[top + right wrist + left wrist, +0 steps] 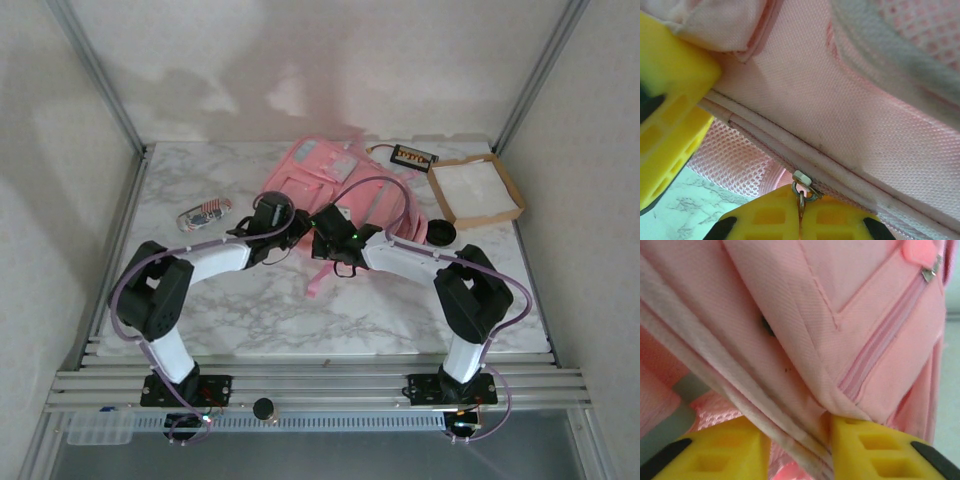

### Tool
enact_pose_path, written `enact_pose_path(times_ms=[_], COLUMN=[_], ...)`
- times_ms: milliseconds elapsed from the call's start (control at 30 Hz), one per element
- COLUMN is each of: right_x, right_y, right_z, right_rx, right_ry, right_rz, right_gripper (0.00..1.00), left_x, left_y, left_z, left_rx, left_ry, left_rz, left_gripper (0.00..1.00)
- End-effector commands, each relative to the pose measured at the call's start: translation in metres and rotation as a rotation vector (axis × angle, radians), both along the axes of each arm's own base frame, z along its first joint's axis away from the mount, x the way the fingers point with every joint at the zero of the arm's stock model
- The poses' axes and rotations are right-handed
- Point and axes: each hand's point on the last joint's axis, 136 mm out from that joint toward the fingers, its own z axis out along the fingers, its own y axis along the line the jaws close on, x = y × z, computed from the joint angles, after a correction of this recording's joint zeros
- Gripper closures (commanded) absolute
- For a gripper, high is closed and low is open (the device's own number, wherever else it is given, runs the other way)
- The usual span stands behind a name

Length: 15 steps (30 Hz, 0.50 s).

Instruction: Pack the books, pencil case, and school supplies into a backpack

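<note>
**Pink backpack caught in the right claw**

The backpack [322,178], puffy pink with a pale grey-blue patch, lies flat on the table and stretches away from both claws. A fold of its piped pink edge sits between the closing fingers of the left claw [800,452], with a zipped front pocket just beyond. The right claw [801,212] is closed on the metal zipper pull [801,184] along a piped seam, pink mesh lining around it. One dark box-like device with a cable lies flat, well beyond the right claw, just off the backpack's far corner. The small patterned pencil case [203,214] lies left of the left claw, apart from the backpack.
</note>
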Motion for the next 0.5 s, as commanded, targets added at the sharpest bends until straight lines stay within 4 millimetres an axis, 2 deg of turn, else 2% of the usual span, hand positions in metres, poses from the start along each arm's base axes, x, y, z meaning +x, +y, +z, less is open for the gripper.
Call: enact_pose_path(times_ms=[0,133,333,467], right_x=[-0.004,-0.011,-0.022,-0.031], right_y=[-0.005,-0.033,-0.083,-0.104], right_z=[0.006,0.004,0.009,0.018], right_rx=[-0.009,-0.082,-0.107,-0.123], right_ry=[-0.006,0.013,0.041,0.052], right_rz=[0.005,-0.031,-0.079,-0.077], right_gripper=[1.00,1.00,1.00,1.00], left_x=[0.025,0.035,0.048,0.062], left_y=[0.018,0.044,0.096,0.119], left_z=[-0.006,-0.009,-0.006,0.002], left_rx=[0.033,0.075,0.186,0.260], left_ry=[-0.020,-0.018,-0.020,-0.040], left_rz=[0.132,0.182,0.232,0.221], left_gripper=[0.82,1.00,1.00,1.00])
